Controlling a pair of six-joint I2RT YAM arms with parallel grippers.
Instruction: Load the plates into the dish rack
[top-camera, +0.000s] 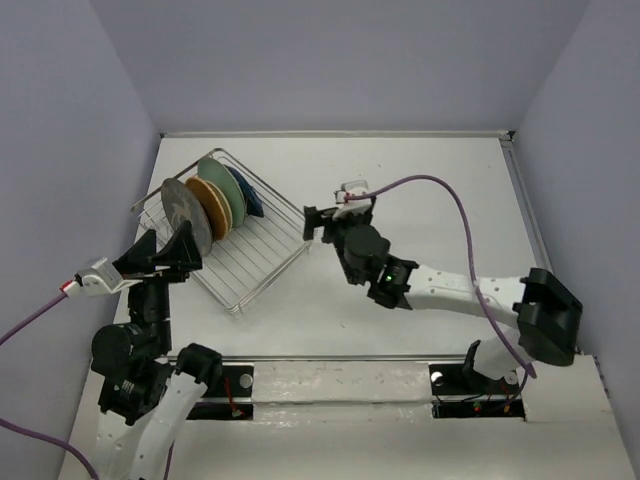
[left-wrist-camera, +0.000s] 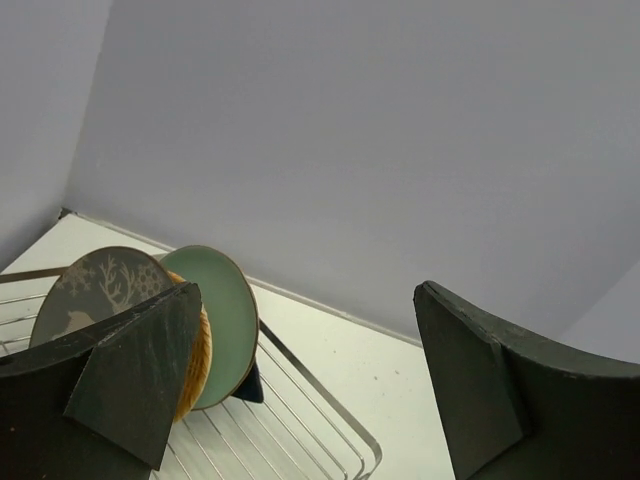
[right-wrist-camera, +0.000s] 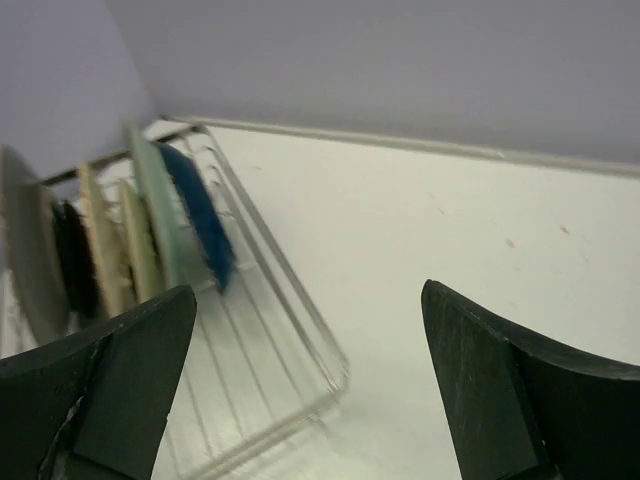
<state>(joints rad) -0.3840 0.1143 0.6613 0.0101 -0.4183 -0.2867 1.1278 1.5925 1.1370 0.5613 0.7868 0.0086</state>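
Plates (top-camera: 207, 205) upright in dish rack (top-camera: 255, 262)

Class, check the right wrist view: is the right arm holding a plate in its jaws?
No, the right gripper has open, empty jaws; the plates stand in the dish rack.

Soft, even light from above fills all three views, and shadows on the white surface (top-camera: 420, 170) are faint. The right wrist view is blurred, smearing the dish rack (right-wrist-camera: 307, 300) and plates (right-wrist-camera: 205, 225). The overhead view is sharp and shows no glare.
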